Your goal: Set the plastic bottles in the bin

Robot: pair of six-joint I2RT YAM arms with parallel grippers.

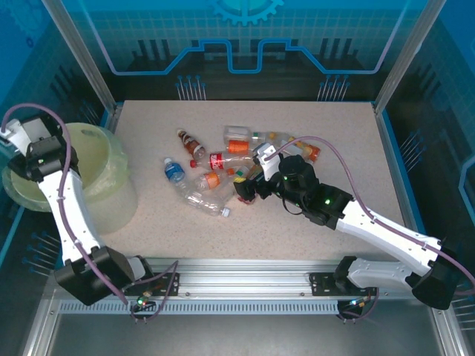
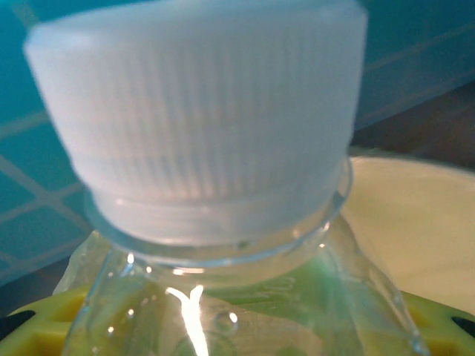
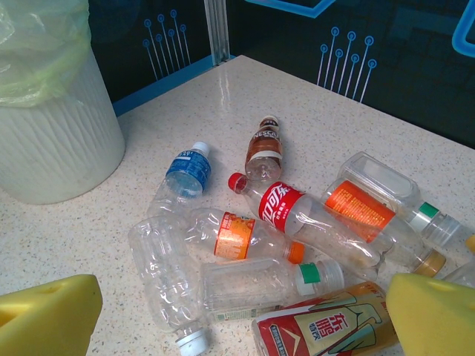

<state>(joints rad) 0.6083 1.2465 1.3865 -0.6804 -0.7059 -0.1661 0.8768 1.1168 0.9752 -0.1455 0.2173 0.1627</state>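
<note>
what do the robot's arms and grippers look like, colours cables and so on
The left arm and right arm have white links, black joint housings and black bases. A purple cable loops along each. Small green lights glow on the right arm. The right gripper is black with thick yellow fingers; the left gripper has the same yellow fingers.

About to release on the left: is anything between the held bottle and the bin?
Nothing visible stands in the way. The left gripper is shut on the white-capped bottle, and the bin sits just behind it with its mouth uncovered.
</note>
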